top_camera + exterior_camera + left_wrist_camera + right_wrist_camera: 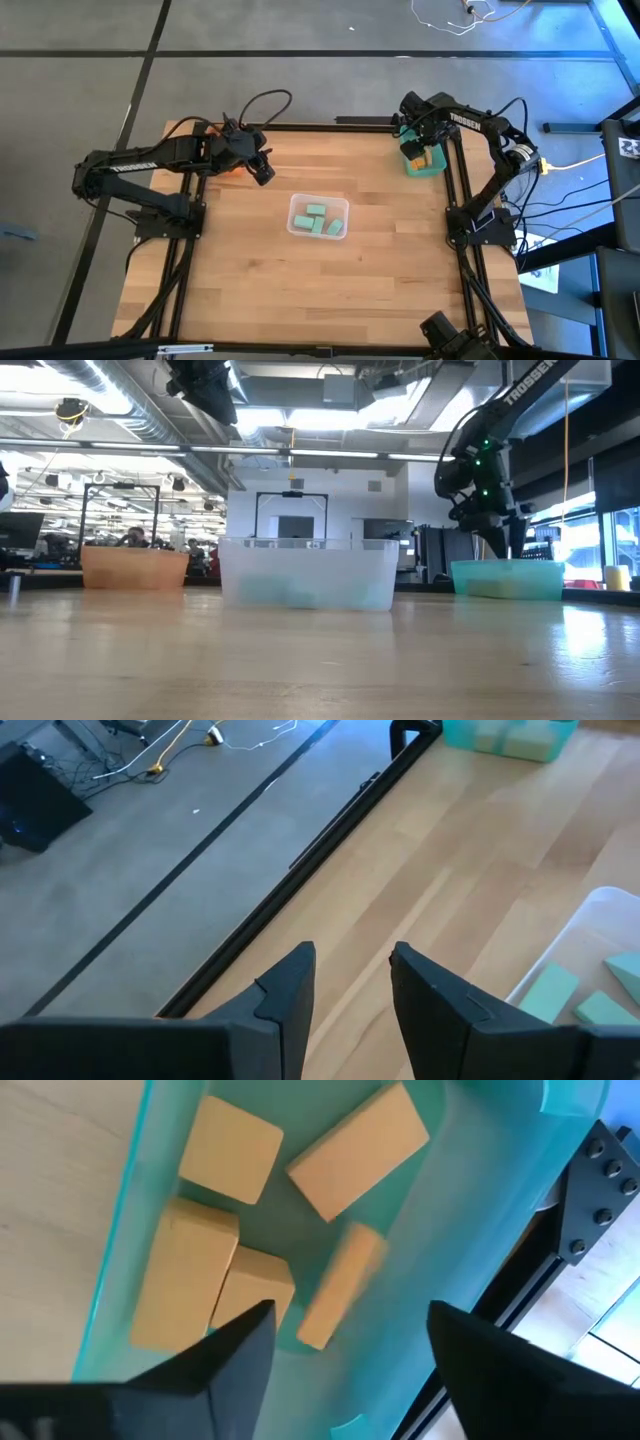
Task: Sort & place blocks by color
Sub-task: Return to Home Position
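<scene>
My right gripper (pixel 350 1315) stands open, pointing down over the teal tray (pixel 120 1250) at the table's far right (pixel 425 168). Several tan blocks (pixel 228 1150) lie inside the tray. One of them (pixel 340 1285) shows blurred just below the gap between the fingers, apart from both. My left gripper (pixel 350 955) is open with nothing between its fingers, raised above the table's far left (pixel 265 172). A few mint green blocks (pixel 322 218) lie in the clear tray (pixel 295 203) at the table's middle.
An orange tray (pixel 135 568) stands at the far left, mostly hidden under my left arm in the high view. The table's black frame rail (pixel 300 860) runs along the far edge. Bare wood (pixel 320 290) spreads across the near half.
</scene>
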You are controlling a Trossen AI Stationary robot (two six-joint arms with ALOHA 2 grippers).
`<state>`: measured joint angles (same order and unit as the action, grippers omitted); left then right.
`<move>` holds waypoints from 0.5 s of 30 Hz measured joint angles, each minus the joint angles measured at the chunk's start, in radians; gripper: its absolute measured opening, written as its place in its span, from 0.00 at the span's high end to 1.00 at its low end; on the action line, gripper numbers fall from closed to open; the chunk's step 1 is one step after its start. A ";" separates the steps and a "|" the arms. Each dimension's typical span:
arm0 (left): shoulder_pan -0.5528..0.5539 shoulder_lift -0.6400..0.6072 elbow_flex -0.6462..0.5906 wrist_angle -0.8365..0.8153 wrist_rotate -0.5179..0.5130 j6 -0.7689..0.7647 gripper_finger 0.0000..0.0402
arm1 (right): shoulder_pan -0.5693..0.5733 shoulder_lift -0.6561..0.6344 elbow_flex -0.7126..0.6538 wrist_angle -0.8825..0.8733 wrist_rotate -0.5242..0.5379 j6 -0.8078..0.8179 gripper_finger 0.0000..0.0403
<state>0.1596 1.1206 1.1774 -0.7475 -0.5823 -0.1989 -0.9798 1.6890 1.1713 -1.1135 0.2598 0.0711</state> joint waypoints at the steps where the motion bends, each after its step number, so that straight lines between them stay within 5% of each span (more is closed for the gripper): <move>1: 0.000 0.000 0.000 0.000 0.000 0.000 0.69 | 0.000 0.000 0.000 0.003 0.001 0.001 0.34; 8: 0.000 0.000 0.000 -0.003 -0.010 0.000 0.69 | 0.005 0.000 0.025 -0.020 0.009 -0.001 0.36; 15: 0.026 -0.026 0.000 -0.042 -0.023 -0.001 0.75 | 0.050 0.000 0.110 -0.047 0.008 -0.058 0.66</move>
<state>0.1859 1.0944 1.1774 -0.7894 -0.6057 -0.1996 -0.9295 1.6890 1.2817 -1.1601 0.2679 0.0130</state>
